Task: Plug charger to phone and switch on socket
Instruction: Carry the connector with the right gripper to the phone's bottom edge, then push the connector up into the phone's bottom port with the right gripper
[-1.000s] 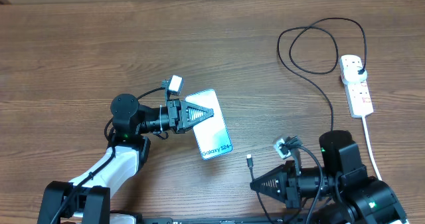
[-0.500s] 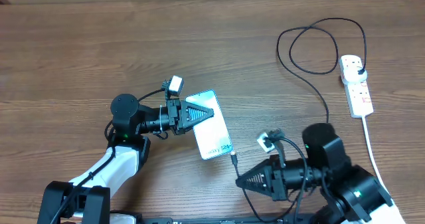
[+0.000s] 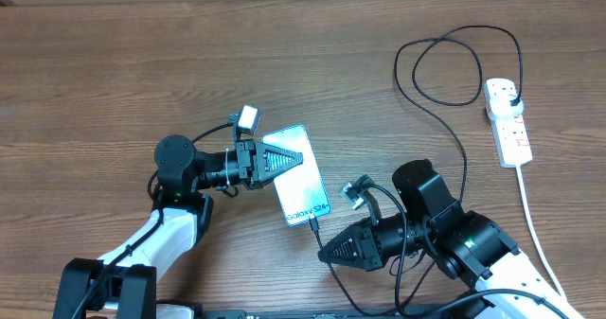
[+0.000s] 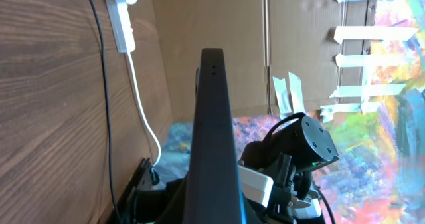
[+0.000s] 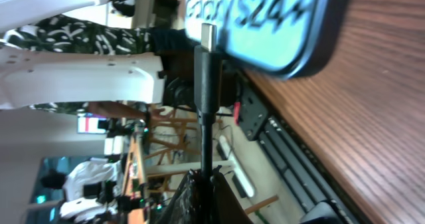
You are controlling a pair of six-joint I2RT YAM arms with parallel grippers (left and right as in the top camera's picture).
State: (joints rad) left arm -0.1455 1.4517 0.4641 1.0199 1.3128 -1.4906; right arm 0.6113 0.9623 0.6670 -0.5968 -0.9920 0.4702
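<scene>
Now the right gripper [image 3: 327, 252] pinches the charger [image 3: 314, 229], tip aimed lengthwise at the phone's [image 3: 305, 191] near end; the left gripper [image 3: 295, 158] clamps the phone.

- Left arm [image 3: 177, 170] had black joints and a white lower link.
- Right arm [image 3: 445, 226] had black housings and a green LED [image 3: 466, 244].
- Left gripper [image 3: 301, 156] and right gripper [image 3: 324, 254] were black, ribbed, tapered.

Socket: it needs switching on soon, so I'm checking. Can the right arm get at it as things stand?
Probably not yet: the right hand is shut on the charger at the phone. The table toward the socket looks free, bar the charger's loops.
</scene>
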